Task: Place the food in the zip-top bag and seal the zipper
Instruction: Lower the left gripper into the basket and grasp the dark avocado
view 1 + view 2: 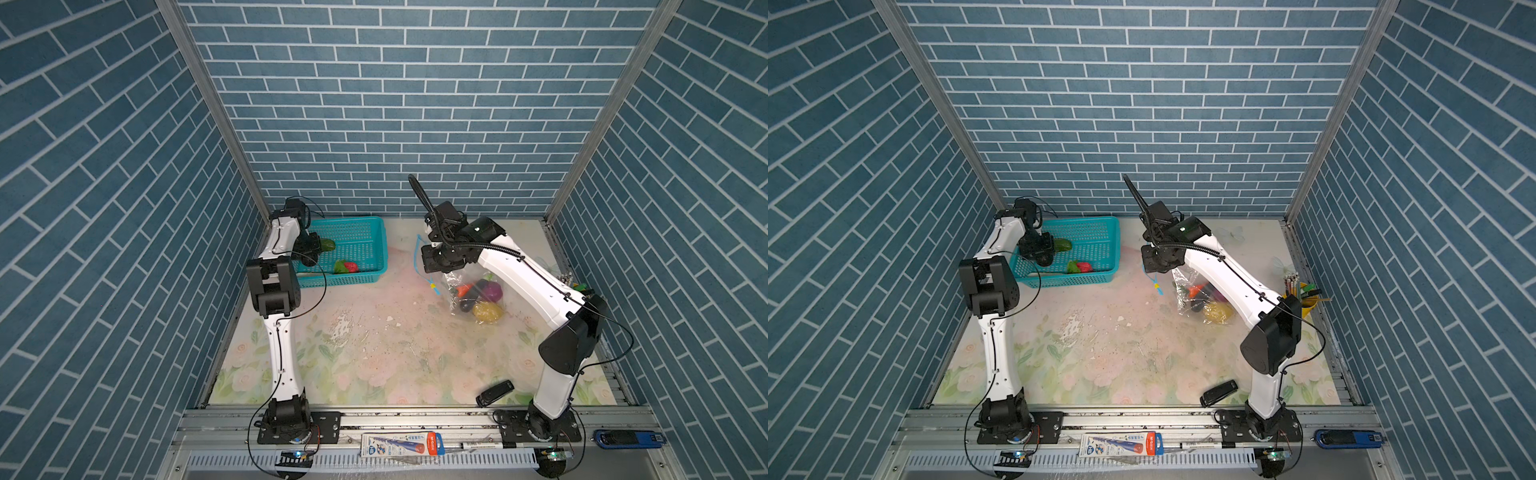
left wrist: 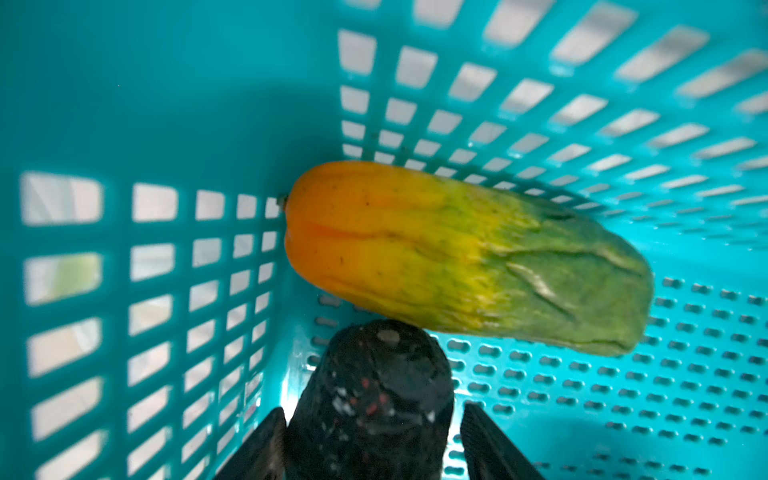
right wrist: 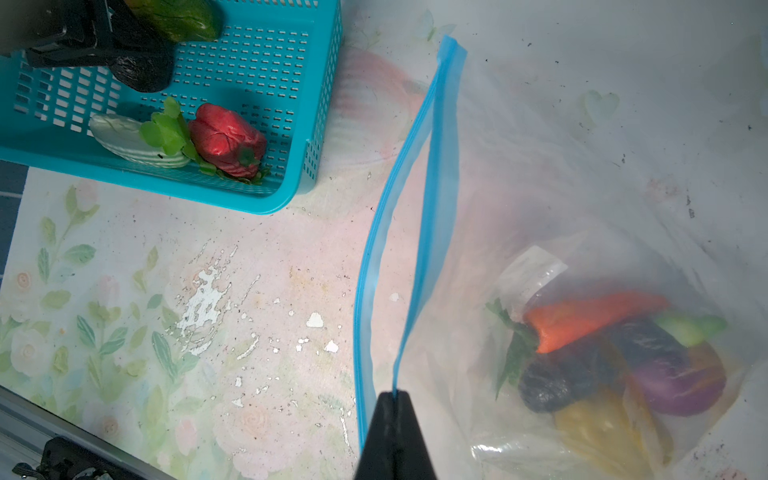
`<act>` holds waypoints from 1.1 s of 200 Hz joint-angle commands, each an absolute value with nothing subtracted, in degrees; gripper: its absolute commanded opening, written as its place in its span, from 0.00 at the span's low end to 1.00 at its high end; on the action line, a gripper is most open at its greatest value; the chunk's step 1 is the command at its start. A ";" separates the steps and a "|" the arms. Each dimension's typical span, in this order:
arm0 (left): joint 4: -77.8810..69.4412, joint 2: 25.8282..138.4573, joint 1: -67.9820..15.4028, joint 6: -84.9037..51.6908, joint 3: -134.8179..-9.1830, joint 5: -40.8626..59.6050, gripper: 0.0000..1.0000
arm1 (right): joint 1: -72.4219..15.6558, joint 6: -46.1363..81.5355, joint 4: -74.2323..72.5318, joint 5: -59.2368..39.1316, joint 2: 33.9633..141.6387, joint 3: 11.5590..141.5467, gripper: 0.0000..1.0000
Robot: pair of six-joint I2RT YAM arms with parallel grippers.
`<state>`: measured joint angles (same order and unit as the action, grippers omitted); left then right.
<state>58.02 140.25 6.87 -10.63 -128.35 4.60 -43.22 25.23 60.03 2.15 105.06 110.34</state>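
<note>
- One zip-top bag (image 3: 561, 187) is hanging below the right gripper (image 3: 394, 399). Its jaws are pinching shut on the zipper (image 3: 432, 166), and the mouth is gaping beside them.
- One teal basket (image 3: 232, 195) is sitting well apart from those jaws, and the left gripper (image 2: 372, 409) is reaching inside it.
- The loading step is in hand. The left jaws are standing apart on either side of one dark rounded piece (image 2: 374, 365); I cannot tell whether they are pressing it.
- One green-and-orange fruit (image 2: 457, 257) is touching that piece just ahead of the left jaws.
- One red pepper (image 3: 226, 139) and one white-and-green leafy piece (image 3: 133, 143) are lying off to the side of them.
- Five pieces are showing in the bag below the right jaws: leafy carrot (image 3: 590, 316), purple onion (image 3: 681, 386), eggplant (image 3: 552, 382), yellow fruit (image 3: 598, 424) and a pale green piece.
- By my reading, the next move is calling for a firm grip, a lift clear of the basket wall and a carry to the held mouth. Sealing is coming only after the basket is emptied.
</note>
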 commanded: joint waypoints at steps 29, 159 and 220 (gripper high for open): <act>59.83 141.78 7.21 -10.34 -129.55 5.14 0.55 | -43.92 25.05 62.36 2.98 106.37 114.86 0.00; 60.81 142.39 7.21 -9.46 -129.20 5.99 0.66 | -44.03 25.14 62.72 3.16 106.70 116.26 0.00; 61.43 140.61 7.16 -9.71 -128.69 6.44 0.53 | -44.13 25.16 62.49 2.92 106.31 115.80 0.00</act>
<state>59.72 141.56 6.90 -9.54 -128.66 5.67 -43.72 25.23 61.71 2.35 106.34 112.88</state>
